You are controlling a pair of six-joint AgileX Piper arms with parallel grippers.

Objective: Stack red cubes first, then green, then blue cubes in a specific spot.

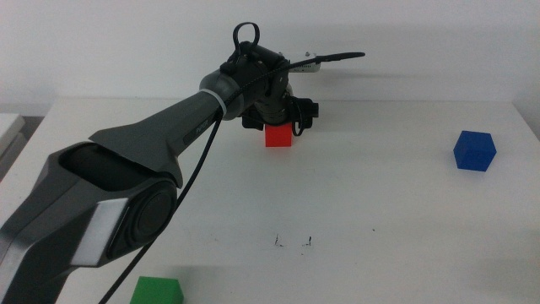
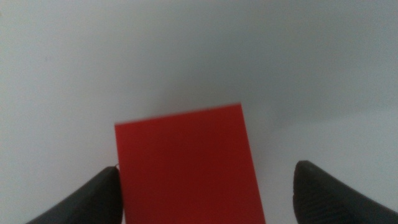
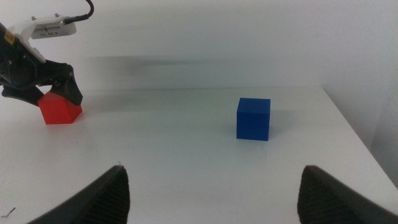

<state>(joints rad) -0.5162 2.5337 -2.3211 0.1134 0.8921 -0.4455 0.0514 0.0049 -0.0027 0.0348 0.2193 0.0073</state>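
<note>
Reaching over the table's far side, the left gripper [image 1: 278, 118] straddles the red cube [image 1: 278, 135], jaws spread and not yet clamped. First pick: closing, then carrying it to the tick-marked spot [image 1: 293, 241]. The right gripper [image 3: 214, 199] waits, spread.

Matte red cube [image 1: 278, 136]; smooth white table [image 1: 380, 194].

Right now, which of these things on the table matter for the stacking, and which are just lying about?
For the job:
- small matte red cube, left gripper open around it
- small matte green cube
- small matte blue cube
- black tick marks

Lying about:
- nothing else visible on the white table
</note>
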